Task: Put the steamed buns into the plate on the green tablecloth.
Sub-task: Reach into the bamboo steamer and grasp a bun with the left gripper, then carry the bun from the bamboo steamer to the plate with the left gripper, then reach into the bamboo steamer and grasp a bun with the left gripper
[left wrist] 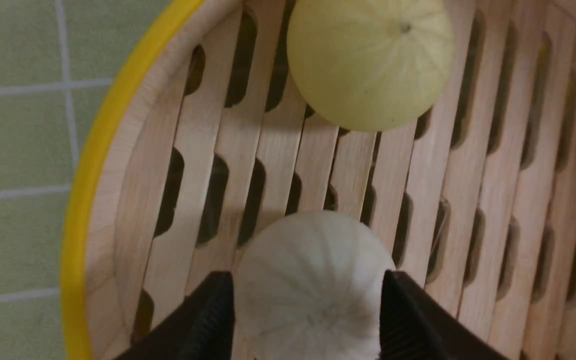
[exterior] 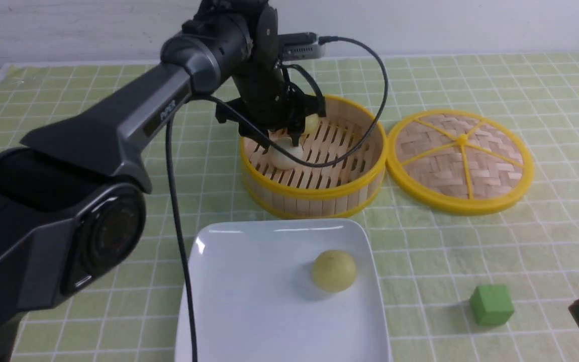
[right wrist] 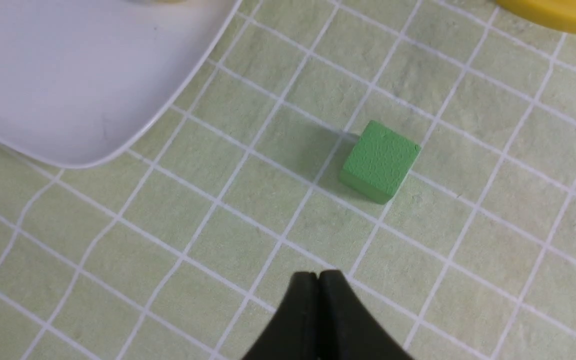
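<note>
L gripper [left wrist: 308,305]: jaws wide, over white bun [left wrist: 313,280] in steamer [exterior: 314,198], grip unclear | yellow bun [left wrist: 373,60]: steamer, near rim | other yellow bun [exterior: 334,271]: plate [exterior: 279,301], near right edge | R gripper [right wrist: 318,275]: closed, empty, above cloth [right wrist: 248,200]

white plate [exterior: 279,322], green cloth [exterior: 546,251], white grid

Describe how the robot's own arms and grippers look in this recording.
The left arm is black and dark grey, with rounded joint housings, a ring-shaped joint and small pale lettering along one link. Black cables loop around it, and a silver-grey module is mounted near the wrist. Its fingers are dark. Of the right gripper, dark, tapering fingers show.
</note>
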`<control>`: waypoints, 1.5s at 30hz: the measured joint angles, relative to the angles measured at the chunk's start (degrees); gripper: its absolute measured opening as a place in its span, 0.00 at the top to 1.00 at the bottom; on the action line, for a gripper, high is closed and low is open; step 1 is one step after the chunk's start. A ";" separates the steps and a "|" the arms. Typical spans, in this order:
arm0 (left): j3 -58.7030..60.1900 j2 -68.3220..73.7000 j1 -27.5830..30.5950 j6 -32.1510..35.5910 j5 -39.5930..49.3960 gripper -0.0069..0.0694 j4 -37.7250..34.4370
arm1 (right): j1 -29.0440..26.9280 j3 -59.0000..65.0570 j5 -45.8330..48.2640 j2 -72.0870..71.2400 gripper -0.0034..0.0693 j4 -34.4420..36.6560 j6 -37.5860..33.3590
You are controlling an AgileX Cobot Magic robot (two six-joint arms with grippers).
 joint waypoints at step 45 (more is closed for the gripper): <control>41.33 -27.20 -6.74 -3.51 -3.29 0.23 3.67 | 0.00 0.10 0.61 0.00 0.87 -1.67 -0.45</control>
